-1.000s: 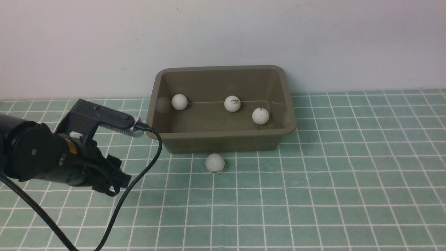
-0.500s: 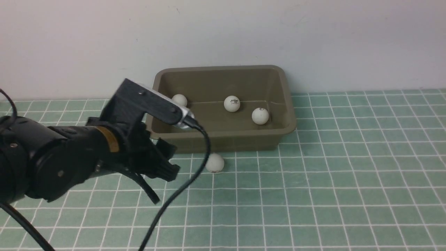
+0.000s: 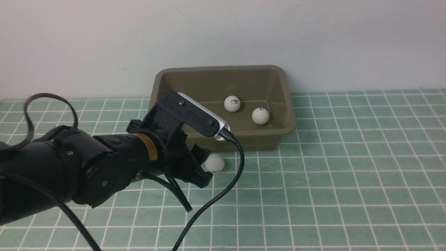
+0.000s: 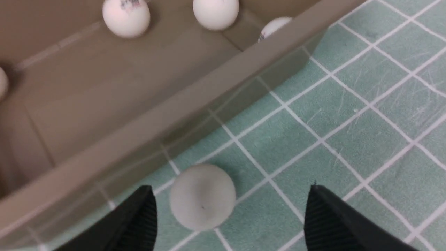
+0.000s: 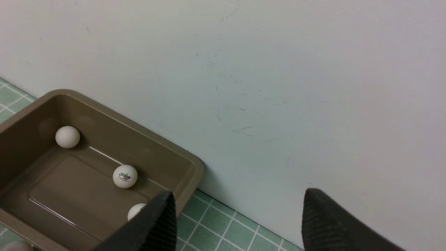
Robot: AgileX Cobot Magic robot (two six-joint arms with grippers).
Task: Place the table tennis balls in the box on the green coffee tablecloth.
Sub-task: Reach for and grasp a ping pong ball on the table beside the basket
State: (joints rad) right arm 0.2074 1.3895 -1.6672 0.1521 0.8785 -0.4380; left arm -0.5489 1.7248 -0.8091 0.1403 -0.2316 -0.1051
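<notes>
A green tablecloth [image 3: 334,167] gridded with white lines is spread before a pale, scuffed wall [image 3: 223,31], one ball [image 3: 215,162] lying just outside the olive-brown box [image 3: 223,134] and others seen within. Dark print is carried by a ball inside [image 3: 232,104], its lettering too small to be read surely. Both the left gripper [image 4: 230,212] and right gripper [image 5: 239,216] are spread wide, with nothing grasped.
</notes>
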